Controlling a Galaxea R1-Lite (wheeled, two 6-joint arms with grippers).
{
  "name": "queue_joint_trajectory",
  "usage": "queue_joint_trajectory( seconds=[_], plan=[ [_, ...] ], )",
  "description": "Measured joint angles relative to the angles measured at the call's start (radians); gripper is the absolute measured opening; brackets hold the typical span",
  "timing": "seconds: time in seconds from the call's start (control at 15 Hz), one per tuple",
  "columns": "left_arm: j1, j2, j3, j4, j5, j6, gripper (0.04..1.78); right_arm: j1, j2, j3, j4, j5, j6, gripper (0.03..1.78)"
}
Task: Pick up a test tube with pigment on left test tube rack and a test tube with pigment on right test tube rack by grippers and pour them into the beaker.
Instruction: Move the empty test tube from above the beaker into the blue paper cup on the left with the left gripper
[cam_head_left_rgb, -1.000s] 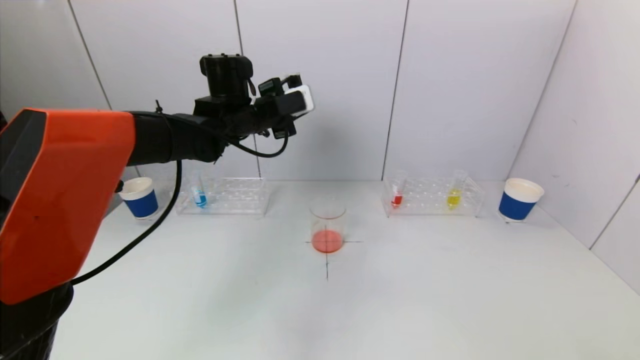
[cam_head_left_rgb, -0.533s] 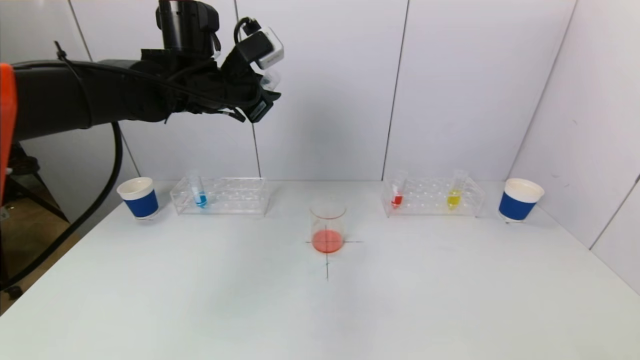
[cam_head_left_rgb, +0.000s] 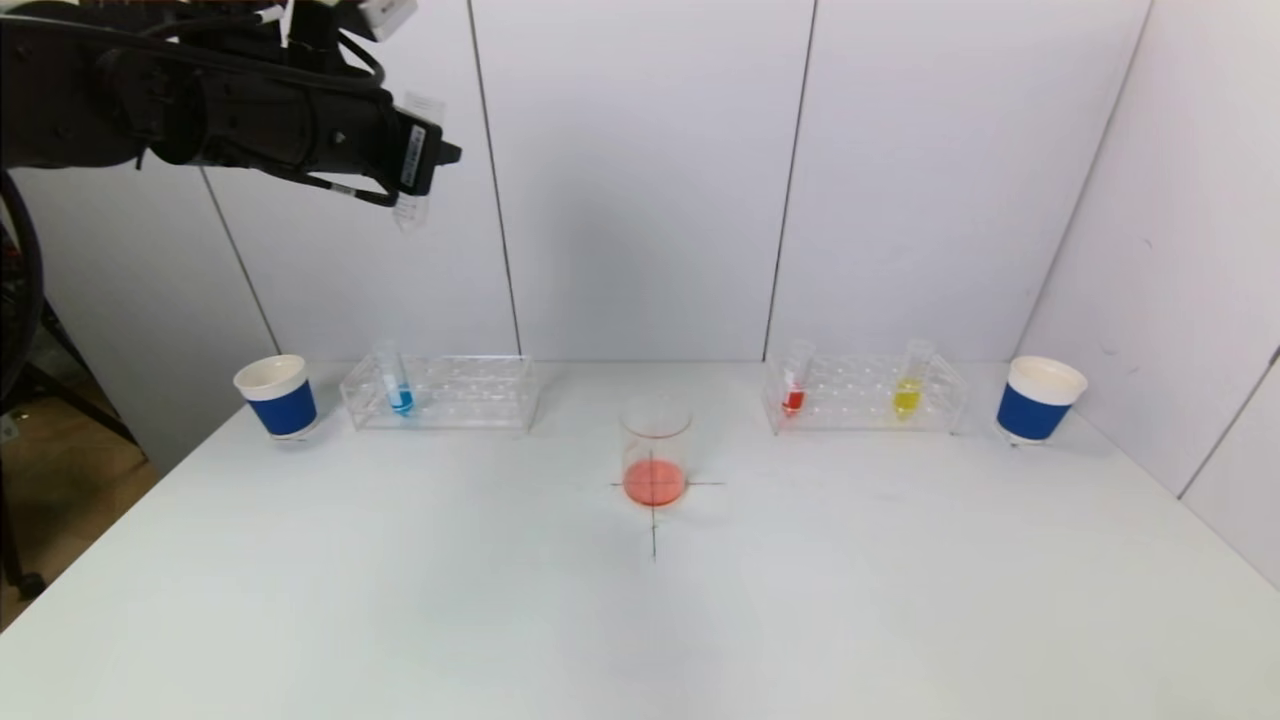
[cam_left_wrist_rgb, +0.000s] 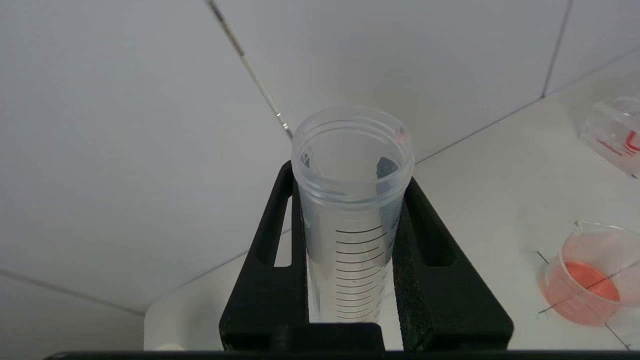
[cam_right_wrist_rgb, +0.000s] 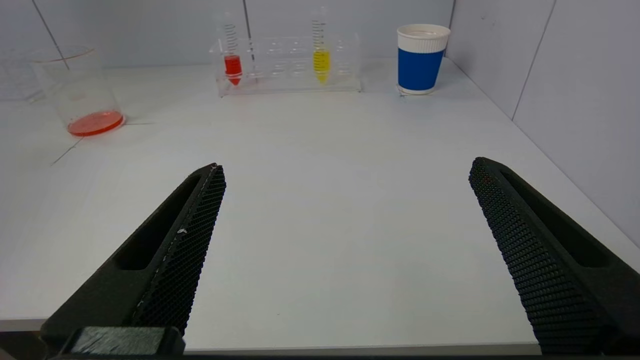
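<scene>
Head view: left gripper (cam_head_left_rgb: 415, 160) pinches an empty-looking test tube (cam_head_left_rgb: 412, 205) upright, high far-left, left rack (cam_head_left_rgb: 440, 392) below; right wrist view: right gripper (cam_right_wrist_rgb: 345, 250) spread wide, well short of the right-rack tubes.

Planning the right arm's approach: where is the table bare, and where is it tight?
Bare: the near half of the table in front of the beaker, and the gaps between the beaker and each rack. Tight: the back edge, where the left rack and right rack each sit beside a cup.

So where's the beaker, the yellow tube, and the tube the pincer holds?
beaker (cam_head_left_rgb: 655, 455), head view, glass wall.
yellow tube (cam_head_left_rgb: 908, 397), head view, yellow liquid.
held tube (cam_left_wrist_rgb: 350, 200), left wrist view, upper wall.
</scene>
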Motion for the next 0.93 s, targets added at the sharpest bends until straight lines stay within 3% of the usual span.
queue_joint_trajectory(
  seconds=[0.33, 0.67, 0.93],
  plan=[
    [0.159, -0.039, 0.029, 0.002, 0.126, -0.180, 0.48, 0.000, 0.000, 0.000, 0.000, 0.000, 0.000, 1.77],
    [0.319, -0.050, 0.150, -0.027, 0.096, -0.250, 0.48, 0.000, 0.000, 0.000, 0.000, 0.000, 0.000, 1.77],
    [0.382, -0.025, 0.238, -0.175, 0.071, -0.259, 0.48, 0.000, 0.000, 0.000, 0.000, 0.000, 0.000, 1.77]
  ],
)
